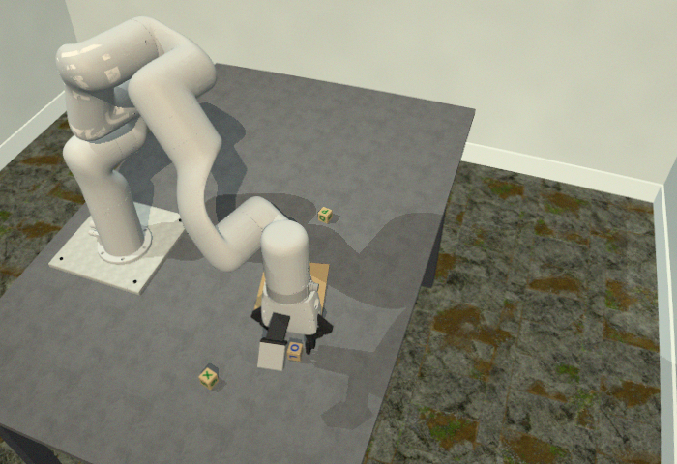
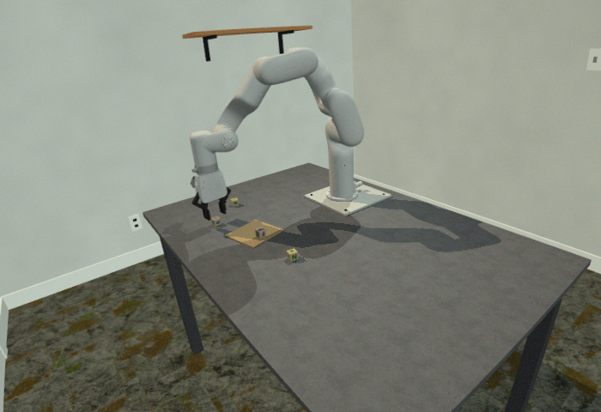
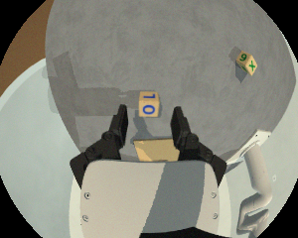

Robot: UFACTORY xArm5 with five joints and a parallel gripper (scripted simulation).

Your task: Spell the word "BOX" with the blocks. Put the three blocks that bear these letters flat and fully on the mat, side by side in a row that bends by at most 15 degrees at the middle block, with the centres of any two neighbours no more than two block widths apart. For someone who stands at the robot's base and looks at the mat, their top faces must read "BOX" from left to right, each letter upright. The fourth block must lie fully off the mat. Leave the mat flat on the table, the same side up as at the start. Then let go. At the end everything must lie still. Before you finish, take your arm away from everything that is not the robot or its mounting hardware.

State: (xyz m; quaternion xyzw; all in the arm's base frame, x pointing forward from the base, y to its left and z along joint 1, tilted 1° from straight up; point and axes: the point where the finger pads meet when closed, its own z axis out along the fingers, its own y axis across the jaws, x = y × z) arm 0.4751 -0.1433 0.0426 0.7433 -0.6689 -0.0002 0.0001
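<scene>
Gripper (image 1: 291,340) (image 2: 214,214) (image 3: 150,114) hovers, fingers parted (nothing held), near the O block (image 1: 294,351) (image 2: 216,221) (image 3: 149,104).

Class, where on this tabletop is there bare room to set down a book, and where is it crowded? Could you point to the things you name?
Bare: the wide stretch beyond the N block (image 2: 292,255), away from the mat (image 1: 319,274) (image 2: 243,234) (image 3: 156,150). Crowded: around the mat, which bears a block (image 2: 260,233), and below the end effector (image 1: 290,333) (image 2: 214,214) (image 3: 149,119), near the O block (image 1: 294,351) (image 2: 216,221) (image 3: 149,104).

Top view: mat (image 1: 319,272) (image 2: 243,237) (image 3: 156,150) mostly hidden behind gripper (image 1: 294,336) (image 2: 215,214) (image 3: 149,119) & wrist; blk on it, seen in ext. view, fully hidden there. Ext. view: O blk (image 1: 294,351) (image 2: 216,221) (image 3: 149,104) just beyond fingertips, markings too small to read. Wrist view: mat's near part cut off by gripper body.
</scene>
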